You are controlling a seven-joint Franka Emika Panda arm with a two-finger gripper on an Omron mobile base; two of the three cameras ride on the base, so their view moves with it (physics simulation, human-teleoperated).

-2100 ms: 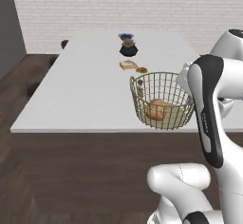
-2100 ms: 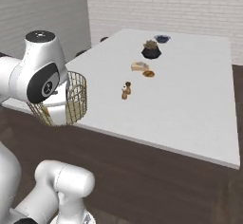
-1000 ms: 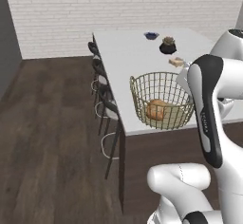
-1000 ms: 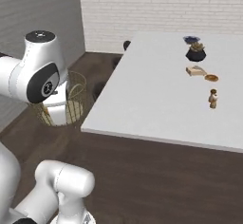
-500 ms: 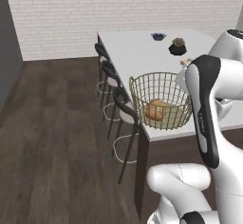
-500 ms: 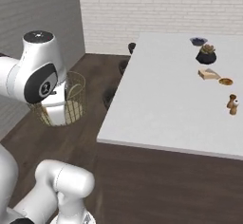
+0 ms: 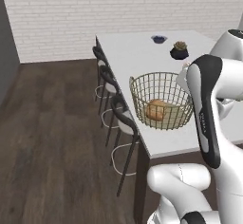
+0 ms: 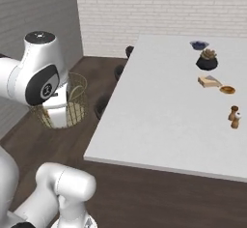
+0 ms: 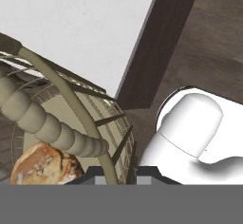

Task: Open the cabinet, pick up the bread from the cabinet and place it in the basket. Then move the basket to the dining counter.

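**Wire basket with bread held beside the dining counter**

Left base view: the white arm rises at the right and carries the basket [image 7: 162,100], a round bowl of tan wire mesh. The bread [image 7: 156,109], a golden-brown roll, lies inside on its beige base. Behind it stretches the dining counter [image 7: 137,52], white and long, with dark stools [image 7: 118,118] lined along its left side. A small dark plant pot [image 7: 179,51] and a blue bowl [image 7: 159,39] stand far down the top.

Right base view: the basket [image 8: 72,101] hangs over the dark wood floor, left of the counter's [image 8: 164,111] near corner and partly hidden by the arm. A pair of small shakers [image 8: 234,116] stands on the counter.

Hand view: the gripper [image 9: 117,172] sits at the basket's [image 9: 57,128] rim, a wire running between its tips; whether it pinches the wire I cannot tell. The bread [image 9: 45,163] shows at the lower left, the counter [image 9: 76,23] above.
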